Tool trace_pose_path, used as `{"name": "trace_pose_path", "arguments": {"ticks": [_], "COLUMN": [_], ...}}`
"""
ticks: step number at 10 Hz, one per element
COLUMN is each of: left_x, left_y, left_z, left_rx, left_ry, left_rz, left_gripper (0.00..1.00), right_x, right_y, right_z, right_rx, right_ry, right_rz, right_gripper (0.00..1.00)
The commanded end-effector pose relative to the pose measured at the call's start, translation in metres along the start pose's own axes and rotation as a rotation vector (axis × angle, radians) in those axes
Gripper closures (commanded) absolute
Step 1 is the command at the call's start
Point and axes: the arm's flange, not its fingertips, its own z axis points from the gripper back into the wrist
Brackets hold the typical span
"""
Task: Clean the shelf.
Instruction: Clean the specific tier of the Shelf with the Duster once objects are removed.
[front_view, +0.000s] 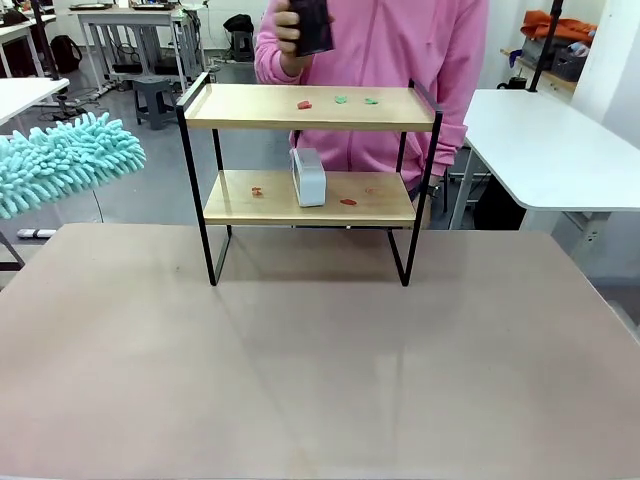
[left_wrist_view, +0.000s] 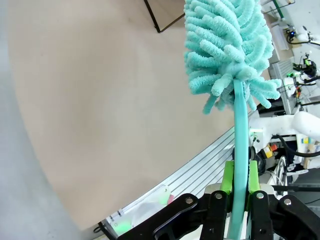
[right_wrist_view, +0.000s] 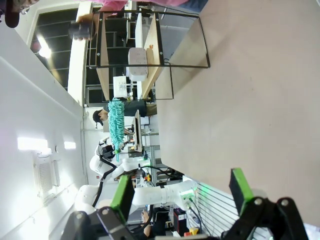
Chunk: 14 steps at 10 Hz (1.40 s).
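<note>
The shelf stands at the far middle of the table, two wooden boards on a black frame. Small red and green scraps lie on its top board. The lower board carries red scraps and a grey-white box. My left gripper is shut on the handle of a teal fluffy duster. The duster's head hangs at the left, apart from the shelf. My right gripper stands open with nothing between its fingers, and the shelf lies far off beyond it.
A person in a pink top stands behind the shelf, holding a dark object above its top board. White desks flank the table at the right and far left. The brown tabletop is bare in front of the shelf.
</note>
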Motion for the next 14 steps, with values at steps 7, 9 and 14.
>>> {"name": "trace_pose_path", "arguments": {"ticks": [7, 9, 14], "left_x": [0.056, 0.069, 0.069], "left_y": [-0.151, -0.203, -0.224], "left_z": [0.003, -0.022, -0.028], "left_rx": [0.138, 0.192, 0.192], "left_ry": [-0.184, -0.126, -0.122], "left_rz": [-0.183, -0.238, -0.260], "left_gripper": [0.88, 0.88, 0.88], "right_x": [0.000, 0.000, 0.000], "right_y": [0.001, 0.001, 0.001], "right_z": [0.000, 0.000, 0.000], "right_rx": [0.011, 0.011, 0.011], "right_ry": [-0.004, -0.004, -0.004], "right_rz": [0.030, 0.030, 0.030], "right_gripper": [0.00, 0.00, 0.00]}}
